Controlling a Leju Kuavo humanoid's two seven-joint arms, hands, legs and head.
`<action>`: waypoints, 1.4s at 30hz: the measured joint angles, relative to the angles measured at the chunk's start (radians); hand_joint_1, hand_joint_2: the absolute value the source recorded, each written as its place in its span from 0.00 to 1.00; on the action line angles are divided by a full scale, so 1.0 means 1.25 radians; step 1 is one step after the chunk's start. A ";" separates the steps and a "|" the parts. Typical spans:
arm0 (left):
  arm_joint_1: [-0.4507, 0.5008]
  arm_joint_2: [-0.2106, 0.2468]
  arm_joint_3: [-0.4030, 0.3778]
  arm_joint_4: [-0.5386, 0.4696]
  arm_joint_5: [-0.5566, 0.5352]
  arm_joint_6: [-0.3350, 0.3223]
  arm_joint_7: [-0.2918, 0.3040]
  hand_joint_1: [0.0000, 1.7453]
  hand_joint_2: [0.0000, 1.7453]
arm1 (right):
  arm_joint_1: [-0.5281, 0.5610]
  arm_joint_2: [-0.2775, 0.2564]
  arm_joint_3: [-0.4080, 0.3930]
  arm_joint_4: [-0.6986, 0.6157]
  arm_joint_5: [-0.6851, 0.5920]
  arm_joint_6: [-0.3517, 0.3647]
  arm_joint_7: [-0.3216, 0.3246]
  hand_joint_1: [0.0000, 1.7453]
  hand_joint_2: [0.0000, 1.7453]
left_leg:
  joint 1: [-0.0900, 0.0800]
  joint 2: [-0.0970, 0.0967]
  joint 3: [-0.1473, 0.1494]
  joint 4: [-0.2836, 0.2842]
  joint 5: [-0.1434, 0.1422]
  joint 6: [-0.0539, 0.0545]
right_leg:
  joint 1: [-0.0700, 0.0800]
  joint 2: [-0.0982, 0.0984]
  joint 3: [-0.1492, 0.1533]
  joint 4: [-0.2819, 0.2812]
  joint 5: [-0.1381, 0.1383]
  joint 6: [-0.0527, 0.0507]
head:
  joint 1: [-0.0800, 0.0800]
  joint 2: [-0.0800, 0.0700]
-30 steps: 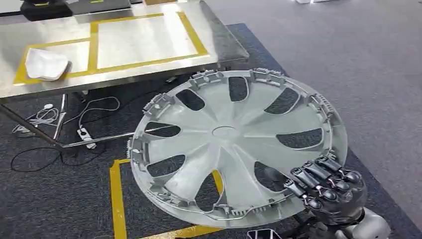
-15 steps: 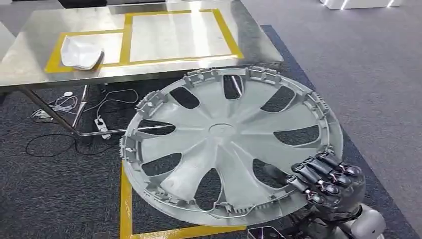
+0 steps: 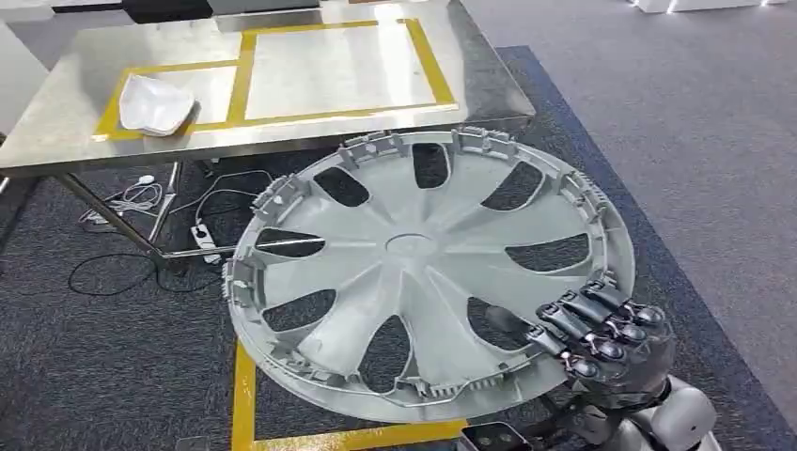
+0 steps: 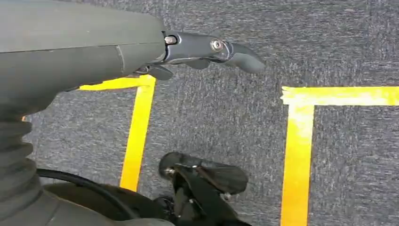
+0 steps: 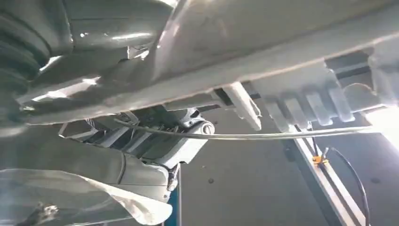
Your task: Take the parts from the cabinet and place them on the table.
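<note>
**Wheel cover held by one edge, short of the table**

The right hand clamps its fingers on the wheel cover rim at lower right; the cover hangs mid-frame over carpet. The single-edge hold may slip, or the far rim may strike the table edge. The left hand holds nothing, fingers extended.

Silver-grey wheel cover held in the air, short of the desk.

A large round plastic part with broad spokes, dark oval openings between them and clip tabs round its rim, inner face up and tilted. The right hand grips its near rim, dark fingers curled over the edge. Its far rim lies just before the steel desk marked with yellow tape.
</note>
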State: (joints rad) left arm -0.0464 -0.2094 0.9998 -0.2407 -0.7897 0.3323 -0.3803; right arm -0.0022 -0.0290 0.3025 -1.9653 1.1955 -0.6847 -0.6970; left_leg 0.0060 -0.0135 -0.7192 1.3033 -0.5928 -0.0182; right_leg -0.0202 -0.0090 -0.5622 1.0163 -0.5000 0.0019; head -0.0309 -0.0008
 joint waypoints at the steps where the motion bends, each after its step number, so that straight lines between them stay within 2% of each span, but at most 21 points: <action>1: 0.001 0.000 0.000 0.000 0.000 0.000 0.000 0.00 1.00 | 0.000 0.000 0.001 0.002 0.000 0.000 0.000 1.00 1.00 | 0.000 0.000 -0.011 0.019 0.003 -0.001 | 0.000 0.000 0.002 0.000 -0.001 0.000 | 0.001 0.000; 3: 0.001 0.000 0.000 0.000 -0.001 0.000 0.000 0.00 1.00 | 0.001 0.000 0.001 0.004 0.002 0.000 0.000 1.00 1.00 | 0.001 0.000 0.014 -0.043 0.057 0.002 | 0.000 0.000 0.007 0.000 -0.004 0.000 | 0.000 0.000; 5: 0.001 0.001 0.000 0.000 -0.001 0.000 0.000 0.00 1.00 | 0.001 0.000 0.001 0.004 0.002 0.000 0.000 1.00 1.00 | 0.000 0.003 0.077 -0.179 0.125 0.011 | 0.000 0.000 0.013 0.000 -0.009 0.004 | 0.000 0.000; 9: 0.000 0.002 0.000 0.000 -0.002 -0.001 0.000 0.00 1.00 | 0.000 0.001 0.001 0.004 0.002 0.000 0.000 1.00 1.00 | -0.007 0.004 0.087 -0.213 0.108 0.023 | 0.004 -0.001 0.009 -0.002 -0.010 0.020 | 0.001 0.000; 11: 0.001 0.002 0.001 0.000 -0.002 -0.001 0.000 0.00 1.00 | 0.000 0.001 0.001 0.004 0.003 0.000 0.000 1.00 1.00 | 0.000 0.003 0.094 -0.225 0.113 0.034 | 0.003 0.001 0.002 0.003 -0.020 0.030 | 0.001 0.000; 13: -0.001 0.002 0.001 0.000 -0.005 -0.002 -0.001 0.00 1.00 | -0.001 0.001 0.001 0.004 0.002 0.000 0.000 1.00 1.00 | 0.000 0.003 0.094 -0.225 0.112 0.043 | 0.003 0.004 -0.035 0.084 -0.064 0.034 | 0.006 0.000; 15: -0.001 0.001 0.002 0.000 -0.007 -0.002 -0.001 0.00 1.00 | 0.001 0.001 0.002 0.005 0.002 0.000 0.000 1.00 1.00 | -0.001 0.003 0.094 -0.225 0.110 0.046 | 0.003 0.004 -0.103 0.212 -0.114 0.039 | 0.006 0.000; 16: -0.001 0.002 0.002 0.000 -0.007 -0.002 -0.001 0.00 1.00 | 0.002 0.001 0.002 0.007 0.002 0.000 0.000 1.00 1.00 | -0.002 0.003 0.095 -0.225 0.110 0.047 | 0.003 0.004 -0.126 0.248 -0.117 0.040 | 0.006 0.000; 17: 0.000 0.002 0.003 0.000 -0.007 -0.002 -0.001 0.00 1.00 | 0.003 0.001 0.002 0.008 0.002 0.000 0.000 1.00 1.00 | -0.002 0.002 0.097 -0.224 0.108 0.047 | 0.003 0.004 -0.128 0.239 -0.098 0.039 | 0.005 0.000; 20: 0.000 0.001 0.005 0.000 -0.008 -0.002 -0.001 0.00 1.00 | 0.003 0.001 0.002 0.008 0.000 0.000 0.000 1.00 1.00 | -0.002 -0.001 0.107 -0.224 0.102 0.041 | 0.003 0.004 -0.043 0.051 0.014 0.032 | 0.006 0.000; 22: -0.002 0.000 0.007 0.000 -0.009 -0.002 -0.002 0.00 1.00 | 0.000 0.001 0.003 0.009 -0.011 0.000 0.000 1.00 1.00 | -0.008 -0.003 0.104 -0.218 0.097 0.033 | 0.005 0.007 -0.012 -0.002 0.006 0.027 | 0.005 0.000; 25: -0.001 0.000 0.008 0.000 -0.010 -0.003 -0.002 0.00 1.00 | 0.001 0.001 0.004 0.010 -0.015 0.000 0.000 1.00 1.00 | -0.005 -0.002 0.108 -0.223 0.098 0.021 | 0.008 0.009 -0.013 0.002 0.006 0.017 | 0.004 0.000; 27: -0.001 0.000 0.009 0.000 -0.012 -0.003 -0.003 0.00 1.00 | 0.001 0.001 0.004 0.010 -0.015 0.000 0.000 1.00 1.00 | -0.003 0.002 0.101 -0.199 0.080 0.010 | 0.002 0.006 -0.004 -0.006 0.008 0.008 | 0.002 0.000; 30: 0.000 0.000 0.009 0.000 -0.014 -0.003 -0.004 0.00 1.00 | 0.001 0.001 0.005 0.010 -0.015 0.000 0.000 1.00 1.00 | 0.001 0.002 0.013 -0.013 -0.005 0.000 | 0.002 0.002 0.003 -0.006 0.000 -0.002 | 0.002 0.000; 32: 0.002 0.000 0.009 0.000 -0.014 -0.003 -0.004 0.00 1.00 | 0.002 0.001 0.005 0.013 -0.015 0.000 0.000 1.00 1.00 | 0.002 0.003 -0.012 0.026 0.000 -0.001 | 0.002 0.002 0.009 -0.006 -0.005 -0.001 | 0.001 0.000; 33: 0.002 0.001 0.009 0.000 -0.015 -0.003 -0.004 0.00 1.00 | 0.002 0.001 0.005 0.014 -0.014 0.000 0.000 1.00 1.00 | 0.002 0.003 0.000 -0.004 0.030 0.000 | 0.002 0.003 0.014 -0.005 -0.008 0.000 | 0.001 0.000; 35: 0.002 0.002 0.010 0.000 -0.016 -0.005 -0.005 0.00 1.00 | 0.002 0.001 0.005 0.015 -0.014 0.000 0.000 1.00 1.00 | 0.003 0.004 0.060 -0.144 0.113 0.005 | 0.002 0.004 0.028 -0.006 -0.017 0.004 | 0.001 0.000; 36: 0.002 0.002 0.010 0.000 -0.016 -0.005 -0.005 0.00 1.00 | 0.001 0.001 0.005 0.015 -0.014 0.000 0.000 1.00 1.00 | 0.002 0.005 0.085 -0.196 0.122 0.010 | 0.002 0.003 0.032 -0.007 -0.022 0.008 | 0.002 0.000; 37: 0.001 0.002 0.010 0.000 -0.016 -0.005 -0.005 0.00 1.00 | 0.000 0.001 0.005 0.015 -0.016 0.000 0.000 1.00 1.00 | -0.003 0.006 0.096 -0.213 0.109 0.014 | 0.007 0.005 0.034 -0.004 -0.027 0.016 | 0.002 0.000; 40: 0.000 0.002 0.010 0.000 -0.017 -0.006 -0.006 0.00 1.00 | 0.000 0.001 0.006 0.016 -0.021 0.000 0.000 1.00 1.00 | -0.004 0.006 0.094 -0.216 0.102 0.030 | 0.006 0.003 0.038 -0.005 -0.021 0.030 | 0.003 0.000; 42: 0.002 0.002 0.010 0.000 -0.017 -0.006 -0.007 0.00 1.00 | -0.002 0.001 0.006 0.017 -0.022 0.000 0.000 1.00 1.00 | 0.001 0.004 0.109 -0.223 0.099 0.041 | 0.005 0.005 0.026 0.018 -0.035 0.036 | 0.005 0.000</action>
State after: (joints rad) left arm -0.0437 -0.2075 1.0128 -0.2403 -0.8110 0.3246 -0.3891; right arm -0.0042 -0.0278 0.3105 -1.9436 1.1685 -0.6847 -0.6970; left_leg 0.0074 -0.0083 -0.5831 1.0247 -0.4685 0.0332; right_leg -0.0145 -0.0032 -0.5297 1.0391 -0.5435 0.0470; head -0.0252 -0.0008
